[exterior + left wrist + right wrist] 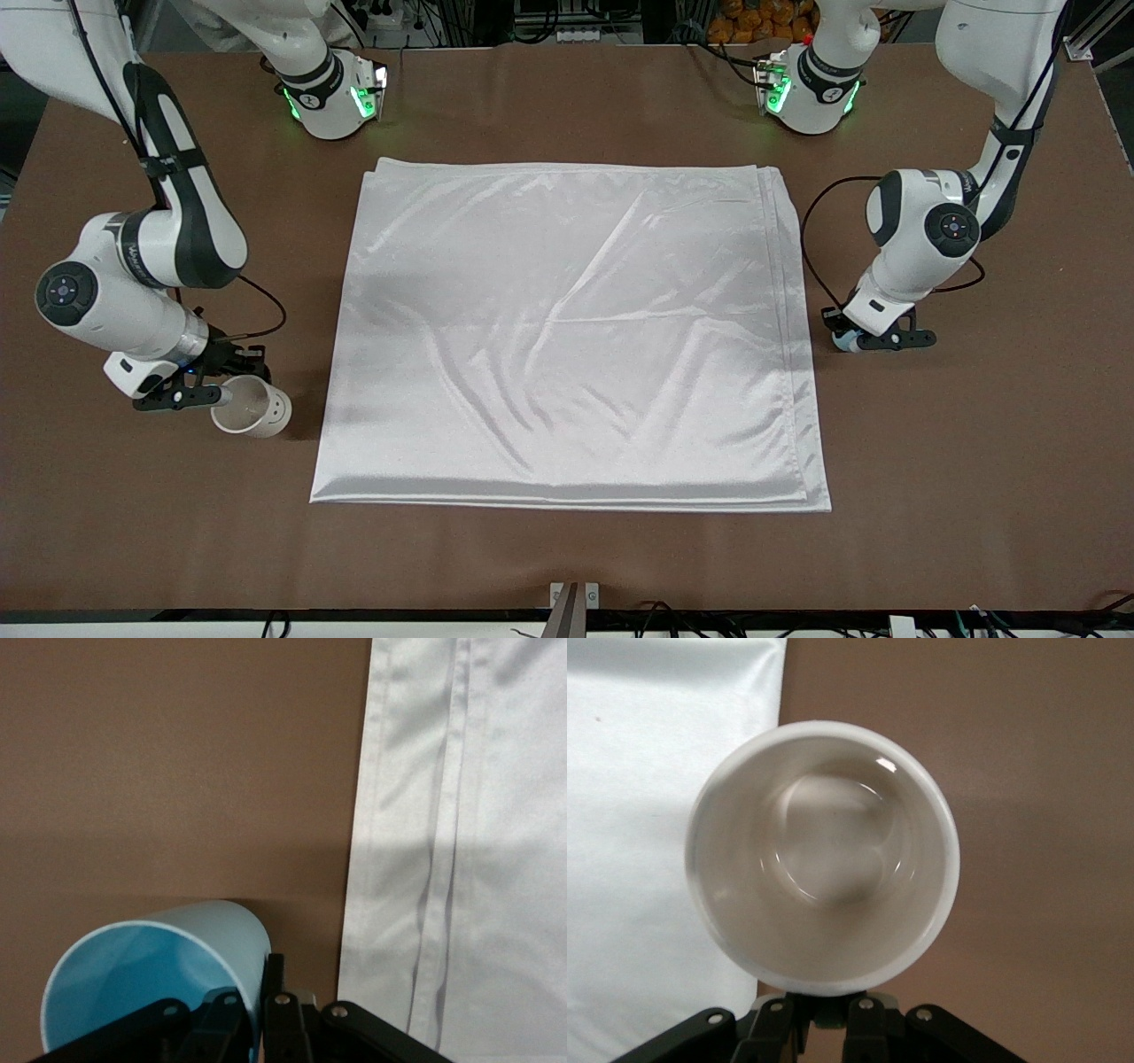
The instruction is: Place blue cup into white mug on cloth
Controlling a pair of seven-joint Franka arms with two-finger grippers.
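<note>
Front view: right gripper pinches the mug rim beside the cloth, at the right arm's bench edge; left gripper clamps the cup at the bench's left-arm edge.

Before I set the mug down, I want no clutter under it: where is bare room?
The whole cloth is bare, edge to edge. Crowded spots lie off it on the table: the right gripper holding the white mug at one end, the left gripper holding the blue cup at the other.
</note>
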